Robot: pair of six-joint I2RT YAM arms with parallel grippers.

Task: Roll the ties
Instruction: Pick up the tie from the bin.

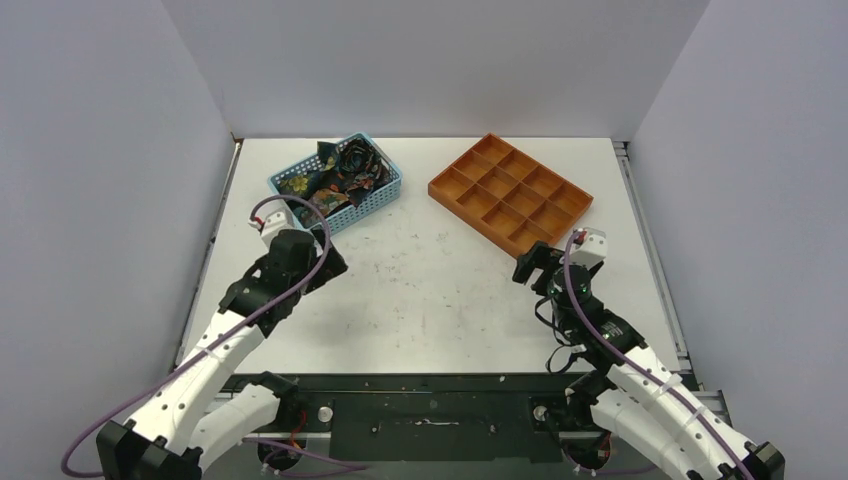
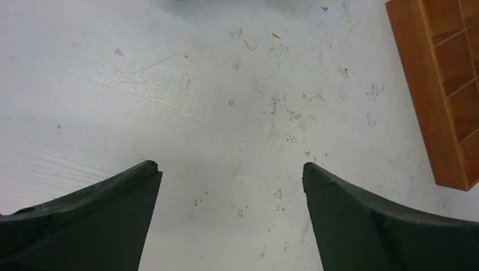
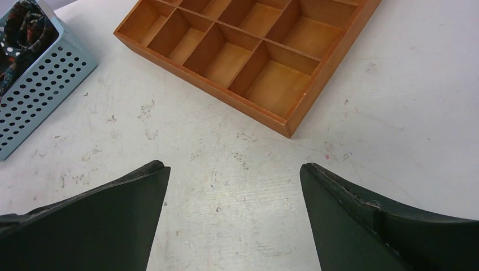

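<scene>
White worktop (image 1: 430, 300) carries the ties (image 1: 338, 172) heaped unrolled in the far-left blue mesh basket (image 1: 365, 206); none looks rolled yet, while left fingers (image 2: 101, 220) and right fingers (image 3: 367, 226) gape wide, holding nothing.

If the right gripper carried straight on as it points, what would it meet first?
Probably the near corner of the orange compartment tray; depth is unclear, so the right gripper might touch table first.

The scuffed white table (image 1: 430, 290) carries a blue mesh basket (image 1: 368, 204) and an orange tray (image 1: 545, 182).
</scene>
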